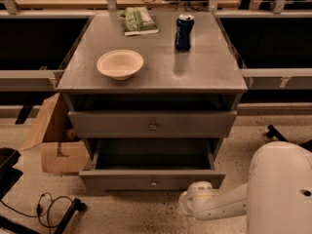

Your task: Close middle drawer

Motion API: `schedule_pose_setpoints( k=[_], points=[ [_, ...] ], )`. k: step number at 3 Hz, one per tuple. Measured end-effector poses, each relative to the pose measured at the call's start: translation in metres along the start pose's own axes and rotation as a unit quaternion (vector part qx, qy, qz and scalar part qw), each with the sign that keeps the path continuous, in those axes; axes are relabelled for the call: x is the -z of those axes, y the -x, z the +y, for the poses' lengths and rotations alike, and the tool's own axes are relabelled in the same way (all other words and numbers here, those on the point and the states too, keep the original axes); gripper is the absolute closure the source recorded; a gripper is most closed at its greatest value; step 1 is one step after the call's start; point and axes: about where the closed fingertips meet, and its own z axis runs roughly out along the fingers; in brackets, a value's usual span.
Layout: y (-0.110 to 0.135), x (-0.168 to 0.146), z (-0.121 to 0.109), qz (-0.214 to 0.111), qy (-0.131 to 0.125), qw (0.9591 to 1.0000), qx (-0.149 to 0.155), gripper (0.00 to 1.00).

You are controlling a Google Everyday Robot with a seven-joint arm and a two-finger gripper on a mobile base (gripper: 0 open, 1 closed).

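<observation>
Middle drawer (154, 180) stands pulled well out toward the near side, not yet pushed in; claw (189, 203) sits just near-right of its front, shut.

Bowl (120, 64), blue can (184, 31), green packet (139, 20) on cabinet top (209, 67); cardboard box (56, 147) alongside.

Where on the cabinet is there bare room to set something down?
The top is bare at front right, between bowl, can and the front edge, and at back left beside the bag. The middle drawer, pulled out, shows bare floor inside. Tight spot: its right front corner, where the pincer hangs low by the drawer front.
</observation>
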Motion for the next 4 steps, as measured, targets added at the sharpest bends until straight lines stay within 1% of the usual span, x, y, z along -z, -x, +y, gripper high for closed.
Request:
schedule_pose_setpoints(
  k=[1,2,3,4],
  points=[
    [0.020,0.011,0.063,-0.002,0.053,0.9985,-0.015,1.00],
    [0.040,0.030,0.124,-0.001,0.101,0.9947,-0.021,1.00],
    [0.042,0.027,0.156,-0.008,0.113,0.9928,-0.041,1.00],
    [0.028,-0.009,0.135,-0.035,0.070,0.9961,-0.040,1.00]
  ],
)
